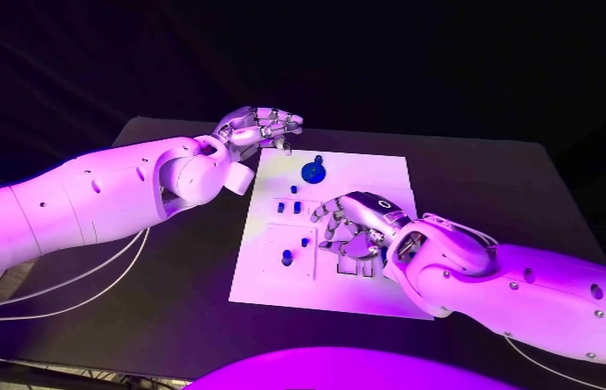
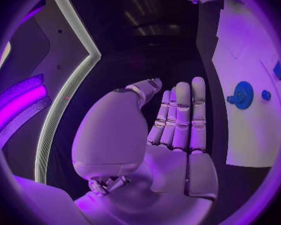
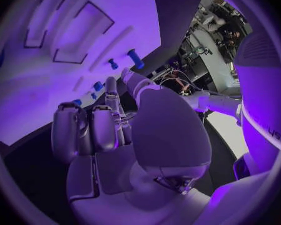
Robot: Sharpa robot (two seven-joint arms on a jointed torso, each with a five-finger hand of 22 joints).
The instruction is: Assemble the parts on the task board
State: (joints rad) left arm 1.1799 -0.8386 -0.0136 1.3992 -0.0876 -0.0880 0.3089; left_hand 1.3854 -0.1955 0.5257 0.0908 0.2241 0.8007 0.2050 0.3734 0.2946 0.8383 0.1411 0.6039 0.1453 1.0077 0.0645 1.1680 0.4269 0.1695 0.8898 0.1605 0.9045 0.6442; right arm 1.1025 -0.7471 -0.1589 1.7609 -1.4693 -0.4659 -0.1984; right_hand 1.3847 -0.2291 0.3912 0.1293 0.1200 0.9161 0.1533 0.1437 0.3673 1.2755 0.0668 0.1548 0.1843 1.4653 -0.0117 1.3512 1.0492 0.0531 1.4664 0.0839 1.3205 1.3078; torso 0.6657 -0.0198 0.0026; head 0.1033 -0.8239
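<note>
Hands both empty atm: left hand (image 1: 259, 130) flat-fingered off the task board's (image 1: 379, 173) far-left corner, right hand (image 1: 350, 225) loosely spread over mid-board. Blue parts (image 1: 312, 172) down board's left side; right fingers could prob knock smaller ones.

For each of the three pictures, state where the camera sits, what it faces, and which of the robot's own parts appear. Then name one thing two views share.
Head view: looks down at the task board; both arms, left hand, right hand.
Left wrist view: behind the left hand, facing the board edge.
Right wrist view: behind the right hand, over the board.
Shared: the round blue part.
</note>
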